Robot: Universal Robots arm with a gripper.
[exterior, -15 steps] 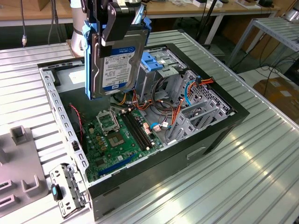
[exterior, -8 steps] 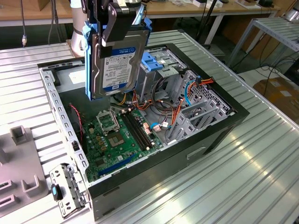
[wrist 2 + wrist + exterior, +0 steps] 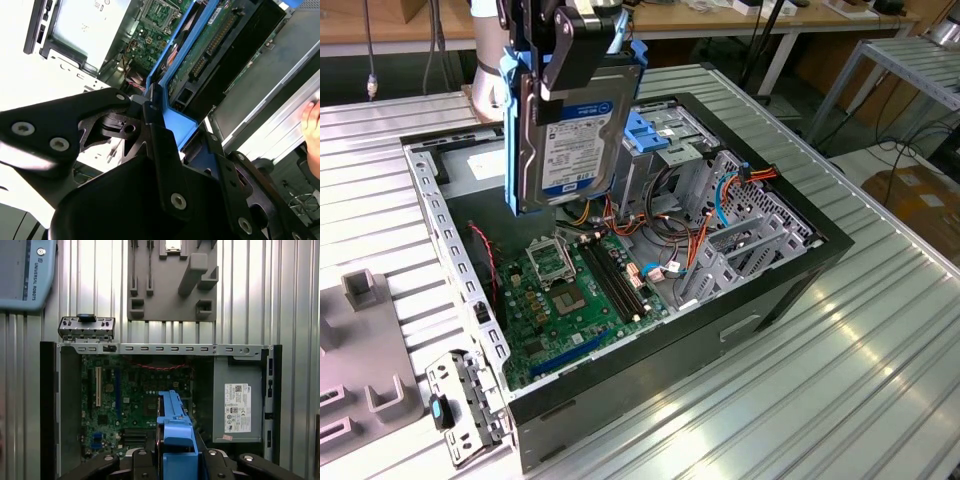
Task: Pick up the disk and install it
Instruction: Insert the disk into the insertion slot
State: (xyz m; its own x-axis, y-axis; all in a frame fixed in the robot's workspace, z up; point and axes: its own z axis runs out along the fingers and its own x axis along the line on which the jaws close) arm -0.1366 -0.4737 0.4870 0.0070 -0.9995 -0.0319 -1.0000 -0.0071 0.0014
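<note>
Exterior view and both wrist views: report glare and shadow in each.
Exterior view: glare streaks the ribbed table, while the disk is evenly lit. Second wrist view: the table burns out white. First wrist view: glare streaks on the table, shade inside the computer case.

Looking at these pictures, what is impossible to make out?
Exterior view: the disk, held by the gripper, hides part of the computer case behind it.
First wrist view: the disk is edge-on, so its label side is hidden.
Second wrist view: a person's hand is cut off by the picture edge.
</note>
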